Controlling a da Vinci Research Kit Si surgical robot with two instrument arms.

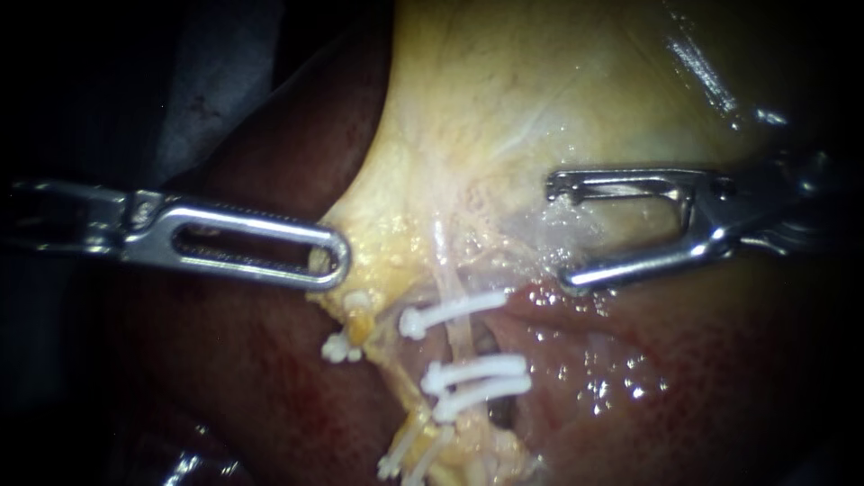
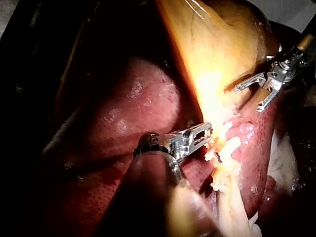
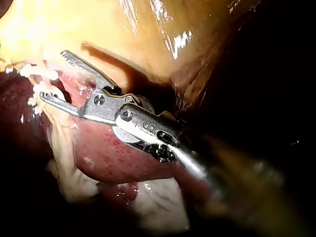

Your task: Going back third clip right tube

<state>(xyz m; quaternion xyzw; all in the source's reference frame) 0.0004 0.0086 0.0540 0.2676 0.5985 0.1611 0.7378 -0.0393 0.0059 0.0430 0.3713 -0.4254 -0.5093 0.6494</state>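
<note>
White clips point(image 1: 477, 369), three of them, cross the right tube point(image 1: 461, 337). Just beside them the right instrument point(image 1: 562, 234) hangs, hand wide apart and empty; the left instrument point(image 1: 324, 261) has its hand clamped on the gallbladder point(image 1: 504, 99) edge. Likely the withdrawal step: next, back straight off, clear of clips.

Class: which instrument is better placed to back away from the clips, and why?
Right. The right instrument stands open and empty beside the white clips, free to back away. The left instrument is clamped on the edge of the gallbladder and probably should keep that hold.
</note>
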